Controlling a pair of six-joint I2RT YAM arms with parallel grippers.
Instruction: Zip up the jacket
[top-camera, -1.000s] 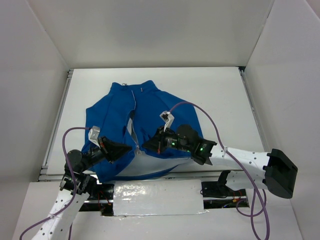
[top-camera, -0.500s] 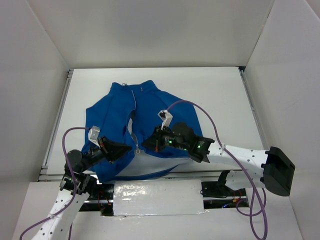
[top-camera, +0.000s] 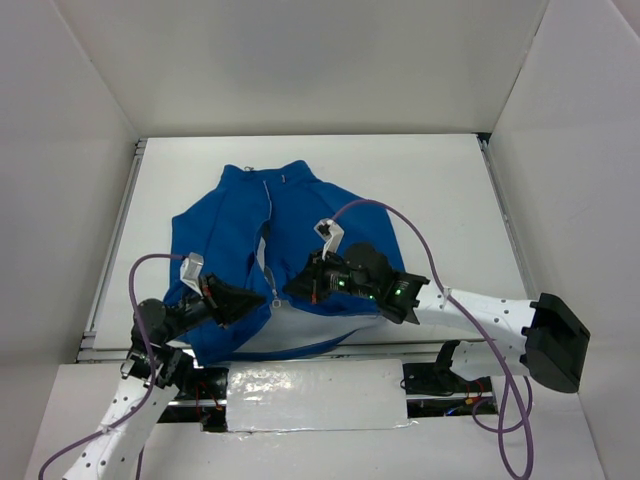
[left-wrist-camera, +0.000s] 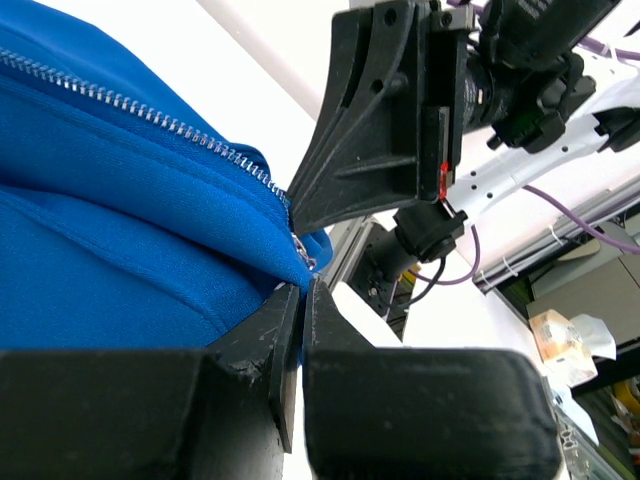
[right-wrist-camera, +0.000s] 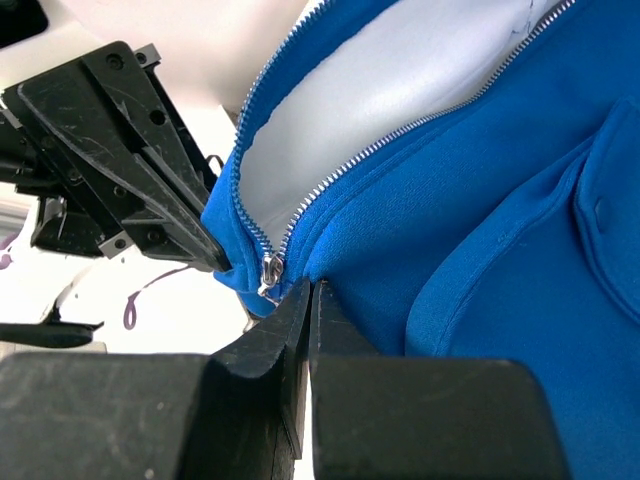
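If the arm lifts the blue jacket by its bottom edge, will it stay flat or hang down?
Probably floppy: the jacket lies in soft folds on the table. Its open front gapes unevenly around the zipper, so the halves will likely shift when pulled.

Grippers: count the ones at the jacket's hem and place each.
2. The left gripper is shut on the hem corner of the jacket, left of the zipper slider. The right gripper, shut, touches the hem just right of it. None hidden.
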